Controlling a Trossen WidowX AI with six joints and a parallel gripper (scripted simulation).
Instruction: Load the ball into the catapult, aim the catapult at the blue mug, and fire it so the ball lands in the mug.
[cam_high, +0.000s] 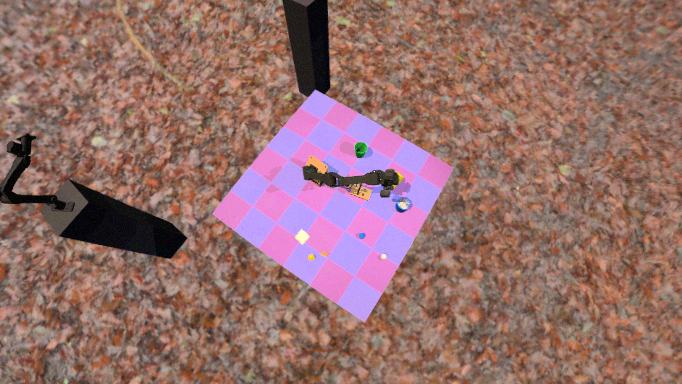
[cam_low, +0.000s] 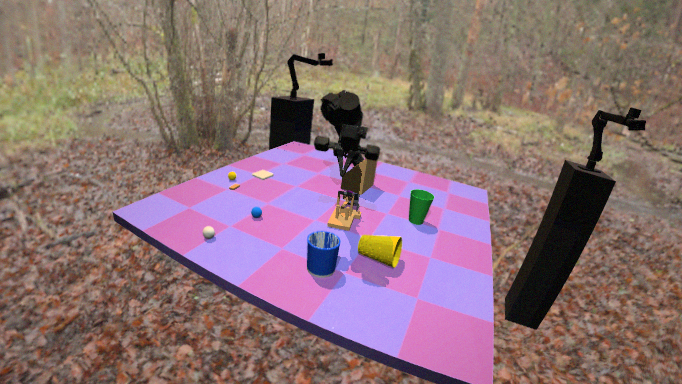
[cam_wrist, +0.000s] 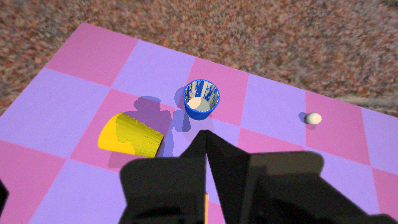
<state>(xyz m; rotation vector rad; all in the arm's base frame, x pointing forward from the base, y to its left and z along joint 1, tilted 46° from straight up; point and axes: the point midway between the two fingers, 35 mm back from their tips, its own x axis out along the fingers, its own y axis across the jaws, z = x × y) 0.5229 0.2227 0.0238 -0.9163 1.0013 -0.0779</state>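
Exterior view: the jaws (cam_high: 385, 193) (cam_low: 343, 175) are closed on nothing, above the wooden catapult (cam_high: 361, 192) (cam_low: 343, 219); the blue mug (cam_high: 403, 205) (cam_low: 322, 254) (cam_wrist: 201, 100) stands in front of them. Probably aiming or firing (whether it's loaded, I can't tell); next, a careful descent to the catapult.

We note: left of the blue mug (cam_high: 404, 204) (cam_low: 322, 254) (cam_wrist: 201, 100), yellow cup (cam_high: 401, 177) (cam_low: 379, 250) (cam_wrist: 131, 136) on its side blocks low passage | between mug and white ball (cam_high: 383, 256) (cam_low: 208, 232) (cam_wrist: 313, 118), open lane in wrist view
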